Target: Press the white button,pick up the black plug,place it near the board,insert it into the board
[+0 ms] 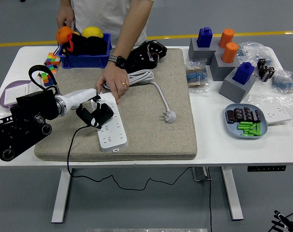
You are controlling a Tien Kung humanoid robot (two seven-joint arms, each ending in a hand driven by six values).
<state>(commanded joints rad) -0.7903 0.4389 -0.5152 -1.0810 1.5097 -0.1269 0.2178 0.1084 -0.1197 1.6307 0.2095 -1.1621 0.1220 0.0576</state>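
One arm does the work from where I stand; the left hand [90, 110] comes in from nine o'clock with its fingers clamped on the black plug [94, 116], which hangs just over the left edge of the white power strip [110, 123], its cord [71, 145] dropping off the near edge of the grey mat [146, 121] and trailing under the table [218, 150]; I see the right hand idle at the bottom-right corner; whether the plug's prongs are lined up with a socket is too small to tell, and that is my worry, since a tilted plug would jam on the face or skid the strip toward six o'clock; the slack cord could also tug the plug askew as it goes down; further back, at twelve o'clock from the strip, a person's hand [112, 79] presses on the strip's far end beside the coiled white cable [136, 76], close enough to be nudged by the robot's fingers; if that hand let go, the strip would likely shift under the push.
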